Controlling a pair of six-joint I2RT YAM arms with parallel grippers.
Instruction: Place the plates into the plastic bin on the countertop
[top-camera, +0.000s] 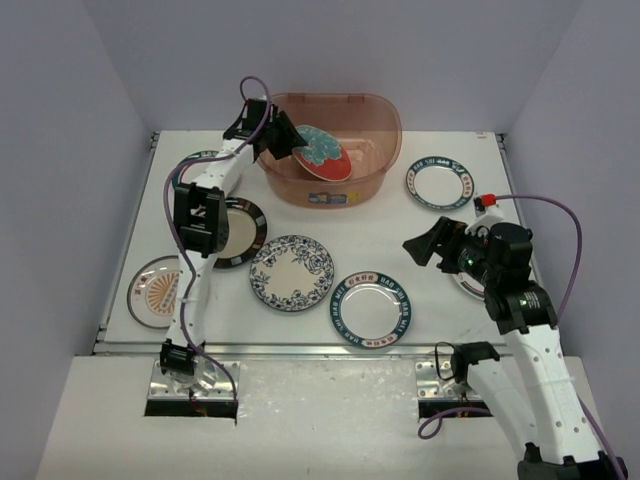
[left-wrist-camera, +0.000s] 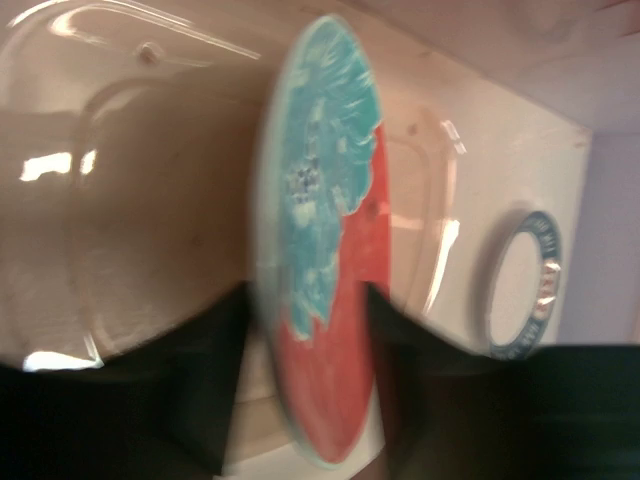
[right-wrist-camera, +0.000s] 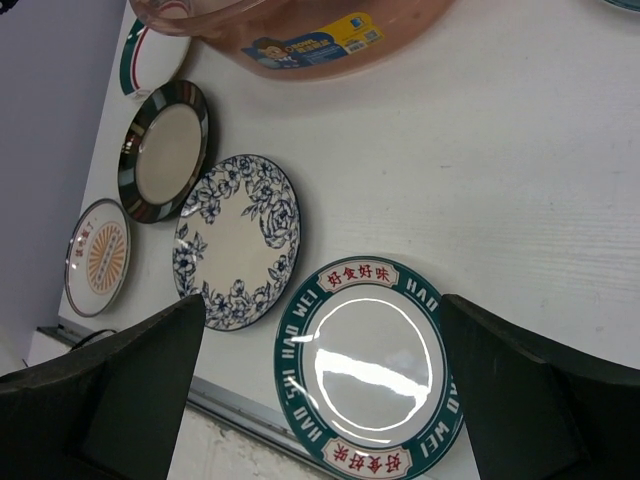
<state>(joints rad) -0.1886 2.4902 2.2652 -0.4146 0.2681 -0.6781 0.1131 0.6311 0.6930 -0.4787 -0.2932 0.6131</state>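
Left hand (top-camera: 286, 138) reaches into the plastic bin (top-camera: 386, 108), with a red and teal plate (top-camera: 326, 153) standing on edge between its fingers. They are opening to release it. Right hand (top-camera: 425, 243), wide open and empty, hovers above the tabletop (top-camera: 330, 225). A teal-rimmed lettered plate (right-wrist-camera: 365, 365) lies flat just beneath, nearest this hand.

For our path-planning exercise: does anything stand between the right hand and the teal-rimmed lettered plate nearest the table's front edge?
Nothing visible does. The right hand is open, and its wrist view shows the teal-rimmed lettered plate lying bare on the countertop, framed between its fingers.
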